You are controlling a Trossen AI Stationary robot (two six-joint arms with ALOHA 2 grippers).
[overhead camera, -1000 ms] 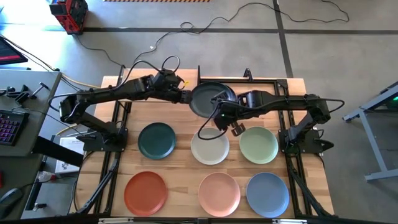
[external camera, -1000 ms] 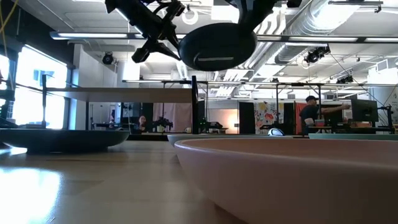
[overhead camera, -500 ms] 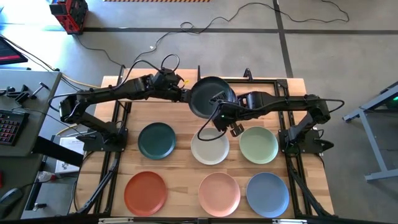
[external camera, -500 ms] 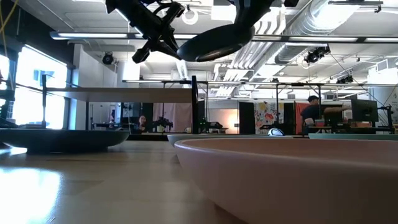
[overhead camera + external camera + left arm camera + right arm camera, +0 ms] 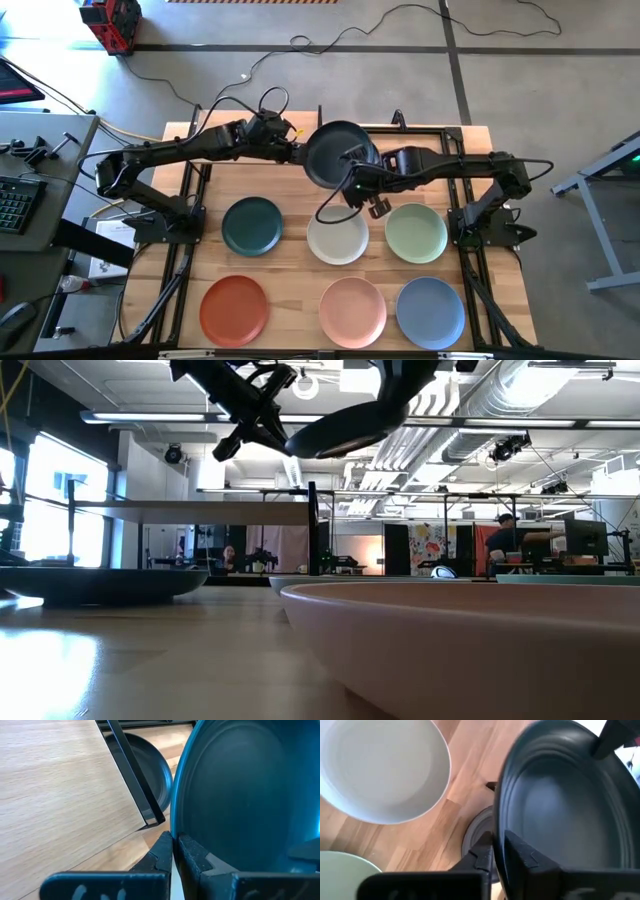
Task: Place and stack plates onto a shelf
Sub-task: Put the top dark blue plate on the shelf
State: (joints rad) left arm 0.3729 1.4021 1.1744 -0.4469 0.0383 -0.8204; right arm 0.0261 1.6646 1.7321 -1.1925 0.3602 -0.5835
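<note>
Both hands have the round matte charcoal plate up in the air beside the light-wood shelf: left hand pinches its rim, right hand pinches the opposite edge. No readable writing anywhere.

round matte plate at upper centre: showing charcoal
round matte plate at centre left: showing dark teal
round matte plate at lower left: showing terracotta orange

We find no text, label, brand, number or sign that we can read in any view: the plates, the shelf, the arms and the tabletop carry no legible marking, and the posters in the room behind are too small to make out.
</note>
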